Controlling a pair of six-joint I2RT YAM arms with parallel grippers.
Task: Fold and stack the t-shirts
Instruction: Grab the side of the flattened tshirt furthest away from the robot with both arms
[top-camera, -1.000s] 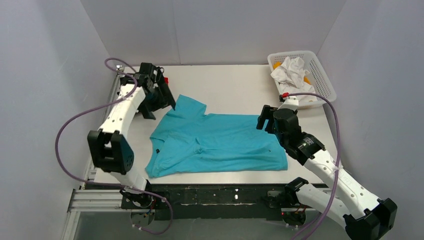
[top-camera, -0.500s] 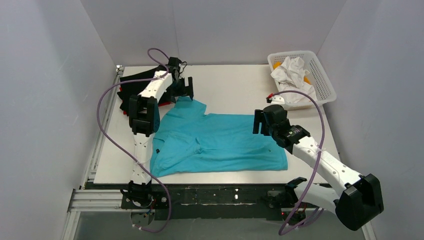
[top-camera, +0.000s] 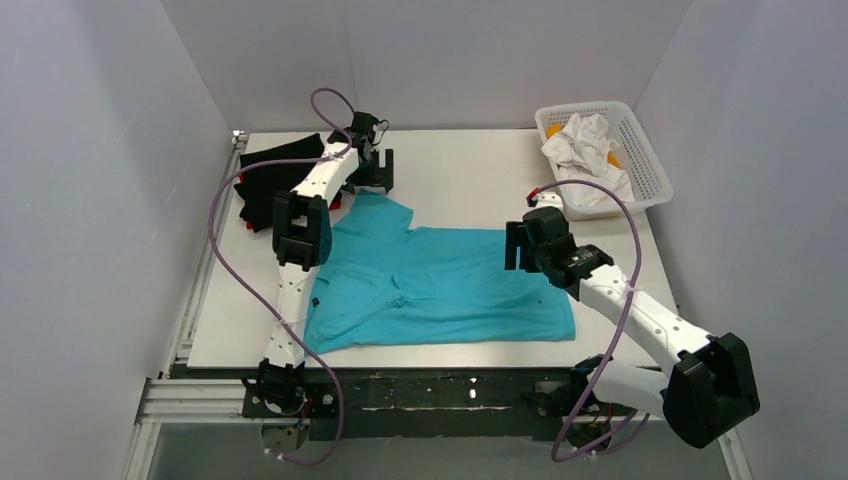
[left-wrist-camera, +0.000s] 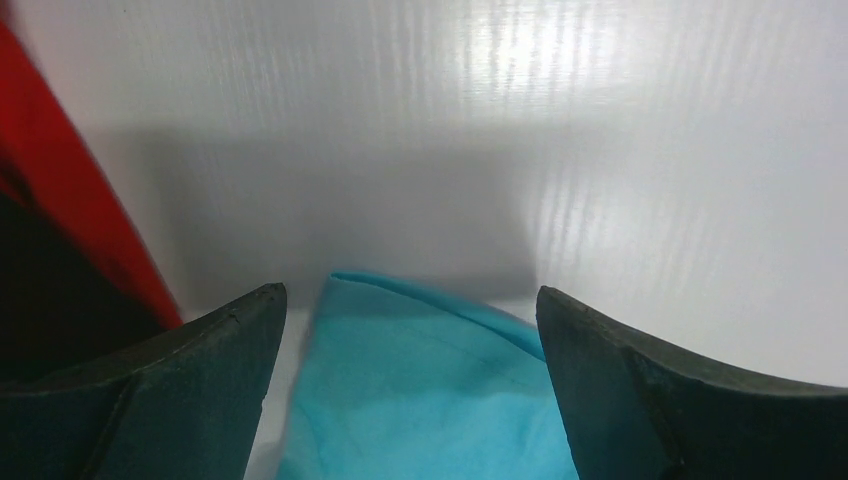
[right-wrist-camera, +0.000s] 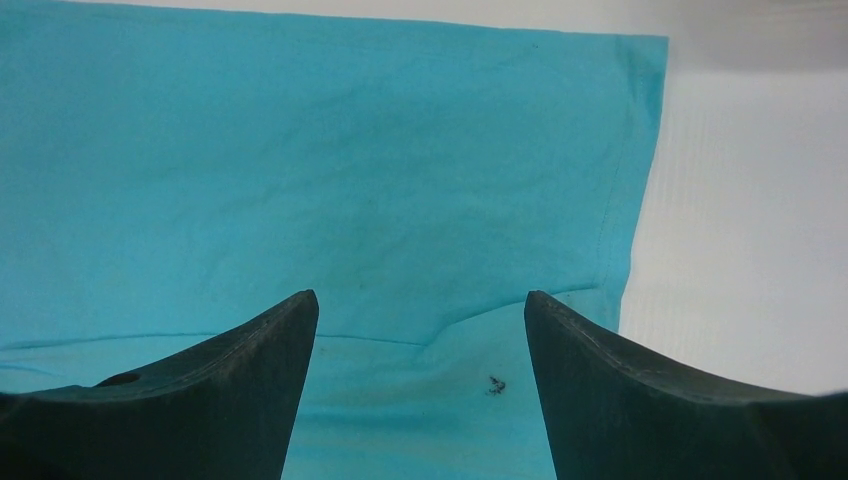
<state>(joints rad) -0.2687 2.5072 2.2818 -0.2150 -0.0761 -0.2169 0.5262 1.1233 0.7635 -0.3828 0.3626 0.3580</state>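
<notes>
The turquoise t-shirt (top-camera: 440, 285) lies spread flat across the middle of the counter (top-camera: 460, 170), collar end to the left. The left end effector (left-wrist-camera: 408, 293) hovers over the tip of the shirt's far sleeve, jaws spread wide, nothing gripped. Just to its left sits the folded black t-shirt (top-camera: 275, 175), with the red t-shirt (left-wrist-camera: 70, 210) showing at its edges. The right end effector (right-wrist-camera: 420, 297) hangs above the turquoise shirt's hem end, near the far right corner, jaws wide too and empty. The white mesh basket (top-camera: 640, 150) stands at the far right corner, holding crumpled white cloth (top-camera: 585, 140).
</notes>
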